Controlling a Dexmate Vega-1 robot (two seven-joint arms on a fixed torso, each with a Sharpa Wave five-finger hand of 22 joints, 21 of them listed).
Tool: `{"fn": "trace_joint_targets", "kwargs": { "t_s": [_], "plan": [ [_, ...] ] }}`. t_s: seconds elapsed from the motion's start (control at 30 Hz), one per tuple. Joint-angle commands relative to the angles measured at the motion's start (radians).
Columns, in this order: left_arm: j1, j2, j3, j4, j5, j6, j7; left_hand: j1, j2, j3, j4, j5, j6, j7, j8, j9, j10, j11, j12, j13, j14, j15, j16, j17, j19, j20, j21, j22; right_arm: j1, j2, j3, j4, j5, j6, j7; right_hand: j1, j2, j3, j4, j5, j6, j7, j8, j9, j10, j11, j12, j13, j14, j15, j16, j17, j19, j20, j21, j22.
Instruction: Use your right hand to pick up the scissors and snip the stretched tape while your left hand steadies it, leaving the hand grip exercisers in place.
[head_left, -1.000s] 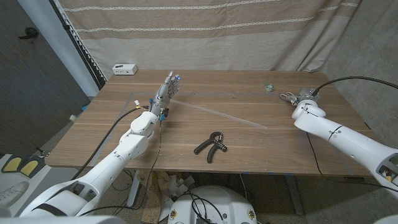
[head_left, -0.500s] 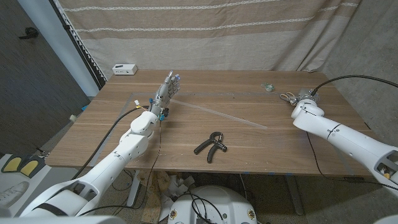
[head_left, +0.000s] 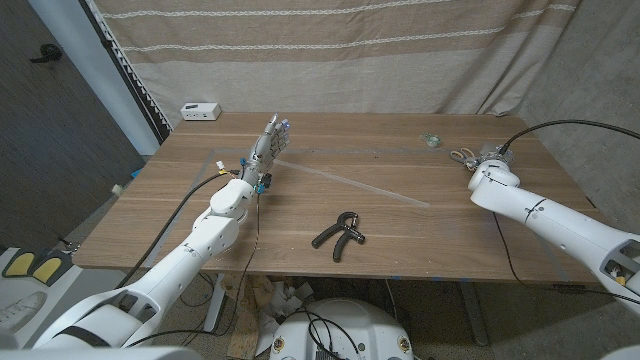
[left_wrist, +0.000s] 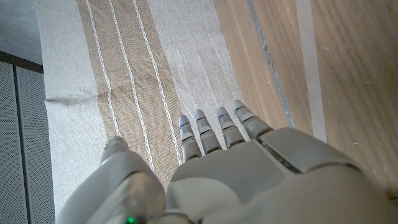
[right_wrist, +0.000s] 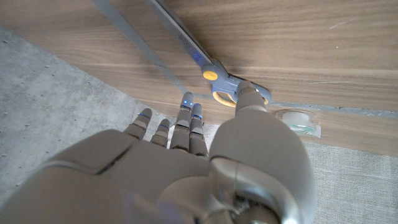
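Scissors lie on the wooden table directly under the right hand, near the table's far right side; in the right wrist view the thumb tip sits at the yellow handle loop while the other fingers reach past the table edge, and the blades point away along the wood. The right hand is open and does not grip the scissors. A clear tape roll rests on the table just beside the thumb. The left hand is held up above the table's far left part, fingers extended and close together, nothing in it; the left wrist view shows its fingertips pointing toward the striped curtain. The stretched tape runs as a pale strip from just beside the left hand diagonally toward the right hand, ending well short of it. One black hand grip exerciser lies nearer the robot than the tape, between the two arms, apart from both hands. A small white box sits at the far corner beyond the left hand.
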Motion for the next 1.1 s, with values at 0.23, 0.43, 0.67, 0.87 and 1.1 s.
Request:
{"fn": "trace_joint_targets", "kwargs": {
  "t_s": [0.23, 0.43, 0.67, 0.87, 1.1],
  "plan": [
    [-0.005, -0.007, 0.000, 0.014, 0.000, -0.006, -0.001, 0.009, 0.002, 0.000, -0.010, 0.002, 0.000, 0.000, -0.001, 0.003, 0.000, 0.003, 0.001, 0.003, 0.003, -0.107, -0.001, 0.006, -0.003, -0.056, -0.001, 0.003, 0.034, 0.023, -0.032, 0.049, -0.020, -0.008, 0.021, 0.021, -0.006, 0.026, 0.000, -0.016, 0.008, 0.027, 0.015, 0.012, 0.011, 0.012, 0.012, 0.014, 0.011, 0.003, 0.009, 0.003, 0.010, -0.010, 0.007, 0.005],
    [-0.008, -0.009, 0.001, 0.020, 0.000, -0.006, -0.002, 0.008, 0.002, -0.001, -0.010, 0.002, -0.001, 0.000, -0.001, 0.003, 0.002, 0.003, 0.001, 0.003, 0.002, -0.106, -0.001, 0.006, -0.003, -0.056, -0.001, 0.003, 0.051, 0.029, -0.055, 0.065, -0.036, -0.018, 0.034, 0.021, -0.009, 0.031, 0.002, -0.022, 0.007, 0.027, 0.017, 0.016, 0.011, 0.009, 0.013, 0.018, 0.008, 0.001, 0.008, 0.003, 0.009, -0.009, 0.006, 0.004],
    [-0.013, -0.013, 0.003, 0.031, -0.001, -0.008, -0.005, 0.007, 0.002, -0.001, -0.010, 0.002, 0.000, 0.000, -0.001, 0.003, 0.001, 0.001, 0.001, 0.003, 0.002, -0.107, -0.001, 0.006, -0.003, -0.055, -0.001, 0.003, 0.081, 0.035, -0.101, 0.093, -0.071, -0.033, 0.060, 0.020, -0.013, 0.041, 0.007, -0.032, 0.010, 0.027, 0.022, 0.023, 0.014, 0.008, 0.016, 0.025, 0.001, 0.004, 0.006, 0.004, 0.001, -0.004, 0.002, 0.004],
    [-0.014, -0.013, 0.003, 0.029, -0.001, -0.004, -0.004, 0.007, 0.003, -0.001, -0.010, 0.001, 0.000, 0.001, -0.001, 0.003, 0.001, 0.002, 0.001, 0.003, 0.003, -0.107, -0.001, 0.006, -0.003, -0.055, -0.001, 0.003, 0.095, 0.045, -0.118, 0.117, -0.088, -0.037, 0.068, 0.020, -0.014, 0.050, 0.009, -0.040, 0.017, 0.024, 0.029, 0.029, 0.023, 0.004, 0.021, 0.031, -0.001, 0.002, 0.006, 0.003, -0.007, -0.004, -0.002, 0.004],
    [-0.022, -0.017, 0.006, 0.040, -0.001, -0.006, -0.012, 0.006, 0.003, -0.001, -0.011, 0.001, 0.003, 0.000, 0.000, 0.003, 0.001, 0.001, 0.001, 0.003, 0.003, -0.106, -0.001, 0.006, -0.003, -0.056, -0.001, 0.003, 0.111, 0.055, -0.137, 0.137, -0.109, -0.047, 0.076, 0.017, -0.016, 0.063, 0.014, -0.051, 0.039, 0.018, 0.044, 0.040, 0.037, -0.002, 0.029, 0.041, -0.003, 0.003, 0.007, 0.003, -0.012, 0.000, -0.003, 0.004]
  ]
}}
